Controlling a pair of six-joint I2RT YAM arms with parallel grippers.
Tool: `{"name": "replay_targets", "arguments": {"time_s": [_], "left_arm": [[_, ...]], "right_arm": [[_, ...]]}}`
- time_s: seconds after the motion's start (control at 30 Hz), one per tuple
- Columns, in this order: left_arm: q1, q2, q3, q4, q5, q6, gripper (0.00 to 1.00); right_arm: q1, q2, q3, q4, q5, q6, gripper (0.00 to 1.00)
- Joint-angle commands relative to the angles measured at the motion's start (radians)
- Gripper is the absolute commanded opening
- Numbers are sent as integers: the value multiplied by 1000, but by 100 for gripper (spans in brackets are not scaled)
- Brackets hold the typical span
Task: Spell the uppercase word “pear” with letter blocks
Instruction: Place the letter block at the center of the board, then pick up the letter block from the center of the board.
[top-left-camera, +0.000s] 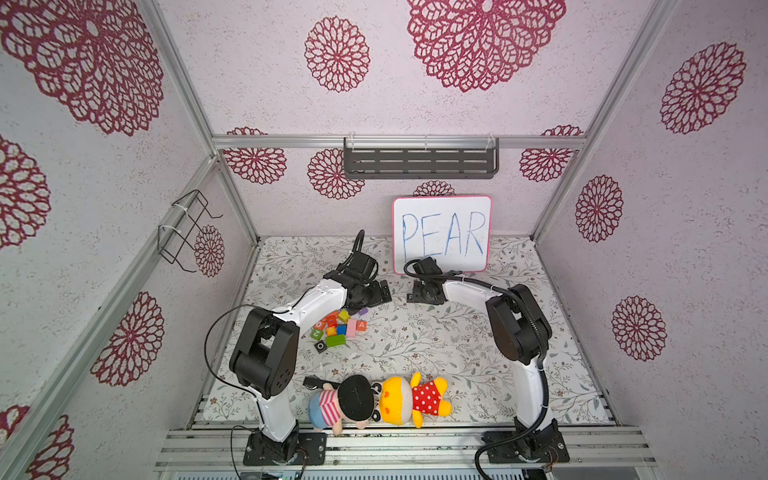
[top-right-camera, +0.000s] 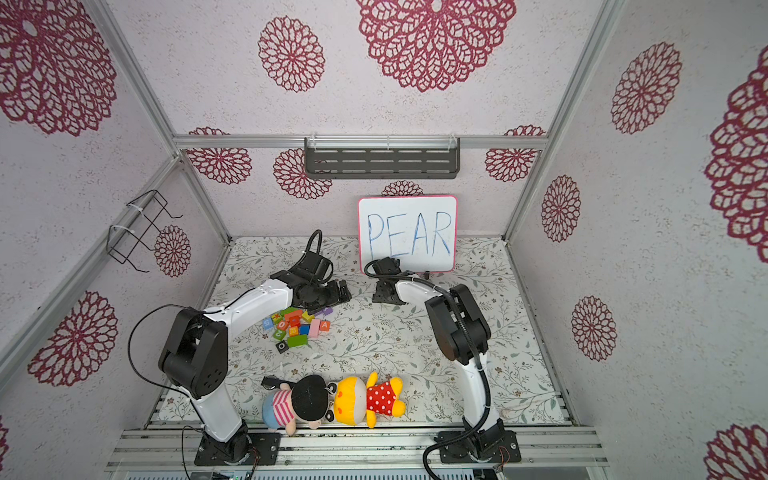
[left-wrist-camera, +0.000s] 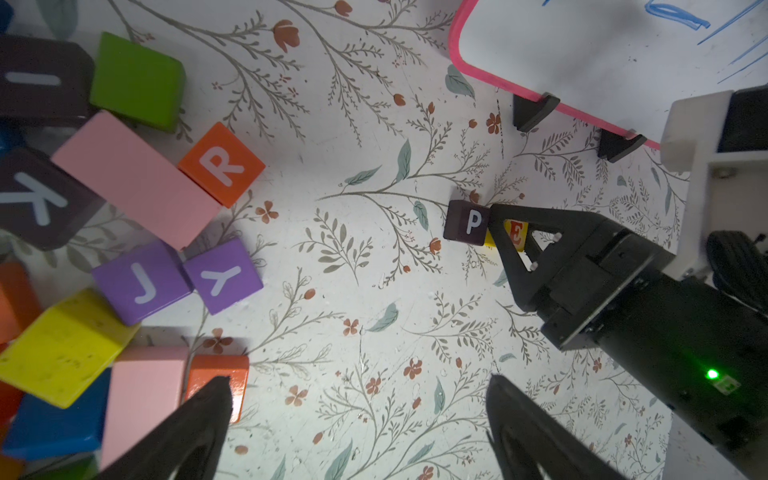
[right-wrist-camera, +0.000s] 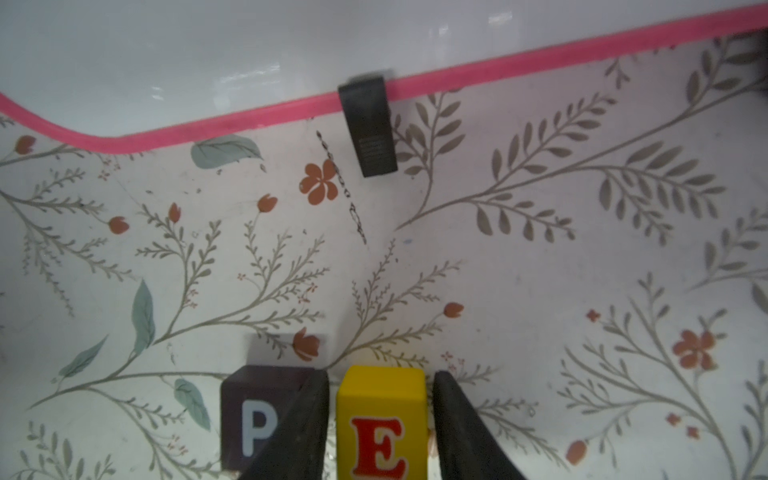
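1. R block (left-wrist-camera: 222, 164) is orange with a white letter. It lies flat on the table (top-left-camera: 457, 340). It touches the end of a long pink block (left-wrist-camera: 137, 178), at the edge of the heap (top-left-camera: 338, 328) of blocks on the left side.
2. A block (top-left-camera: 361, 325) is orange too. It sits at the right edge of that heap in both top views. The letter is tiny there, so I only think it is an A.
3. Left pincer (left-wrist-camera: 357, 380) hangs just right of the heap, over the table. Its two fingers are spread wide and hold nothing.
4. P block (left-wrist-camera: 465, 222) is black with a white letter. It stands on the table in front of the whiteboard (top-left-camera: 440, 208), between the two pincers. It is just left of the E block (right-wrist-camera: 380, 415).
5. E block is yellow with a red letter. It stands on the table too, with its letter facing up like the P. One finger (right-wrist-camera: 303, 415) of the right pincer (right-wrist-camera: 380, 373) is down between the two blocks.
6. Right pincer stands around the E block, one finger on each side. A thin gap shows on each side, so the fingers are only a little apart and do not squeeze it.
7. Whiteboard has a pink rim, stands at the back, and says PEAR in blue.
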Motion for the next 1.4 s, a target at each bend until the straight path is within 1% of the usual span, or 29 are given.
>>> {"name": "replay_targets", "arguments": {"time_s": [0.0,0.27,0.5,0.67,0.77,0.83,0.9,1.0,1.1,1.2,1.27,1.37], "left_arm": [[7,-42,-7,17,5,-12,98],[6,-76,-14,9,5,-22,98],[-1,-107,-53,23,4,-64,98],[5,-145,-101,15,6,-96,98],[17,-174,-138,-9,-1,-96,98],[30,-200,-172,-8,-11,-97,98],[54,-219,-186,-16,9,-96,98],[83,-253,-192,-47,10,-68,98],[122,-290,-229,-59,15,-55,98],[164,-324,-281,-58,33,-55,98],[184,-343,-315,-46,45,-59,98],[197,-361,-338,-39,62,-62,98]], "right_arm": [[-8,-48,22,-9,7,-6,45],[-7,-120,-24,25,2,-25,48],[16,-198,-107,103,-44,-60,51],[54,-262,-161,121,-44,-90,52],[98,-300,-207,159,-45,-112,54],[127,-299,-225,189,-67,-128,55],[145,-278,-206,185,-107,-136,55],[181,-256,-174,159,-104,-149,56],[201,-237,-149,140,-108,-100,56],[212,-204,-122,106,-108,42,56],[226,-168,-96,104,-151,143,56],[265,-99,-16,92,-208,204,57]]}}
